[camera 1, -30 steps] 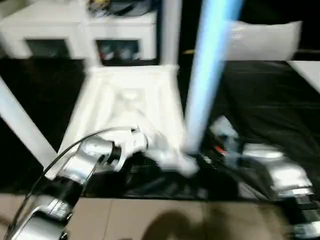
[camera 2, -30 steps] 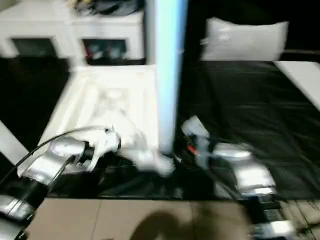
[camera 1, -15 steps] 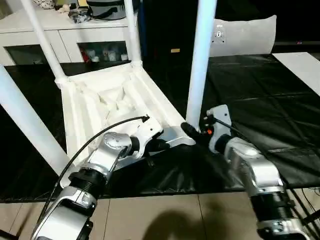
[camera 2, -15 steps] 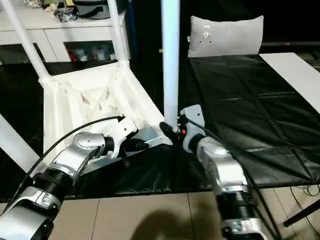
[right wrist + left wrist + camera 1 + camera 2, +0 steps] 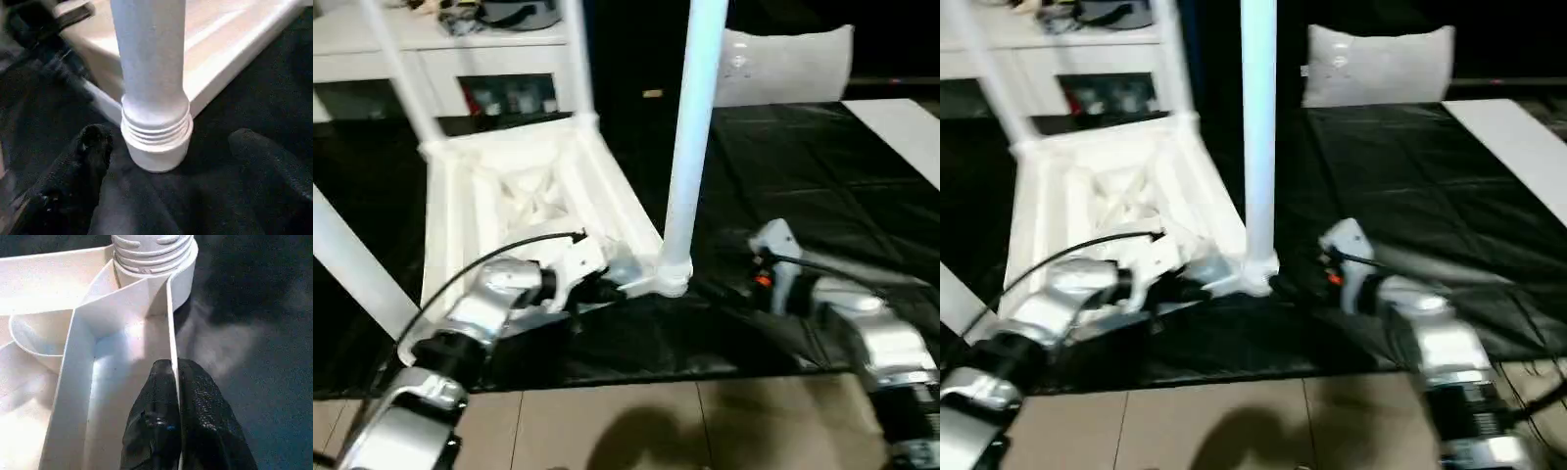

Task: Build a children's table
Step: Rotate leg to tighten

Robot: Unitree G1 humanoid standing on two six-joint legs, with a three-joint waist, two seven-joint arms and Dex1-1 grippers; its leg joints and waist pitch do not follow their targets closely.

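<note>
In the left eye view we see the white table top [image 5: 524, 191] lying underside up on the black-covered work table [image 5: 822, 186], near its front edge, with legs standing in its corner sockets; the nearest leg [image 5: 690, 137] rises from the socket at the top's front right corner. Our left gripper [image 5: 607, 289] reaches to the top's near rim beside that socket, and our right gripper [image 5: 720, 294] hovers above the black cover with its open fingers toward the leg's base. A white cabinet [image 5: 450, 69] and a grey cushion [image 5: 788, 64] stand behind; we can read no writing. In the left wrist view, the left gripper's fingers [image 5: 198, 411] are pinched together on a thin upright rib of the top. In the right wrist view, the right gripper's fingers [image 5: 80, 161] are spread apart, clear of the leg's ribbed base on either side.
</note>
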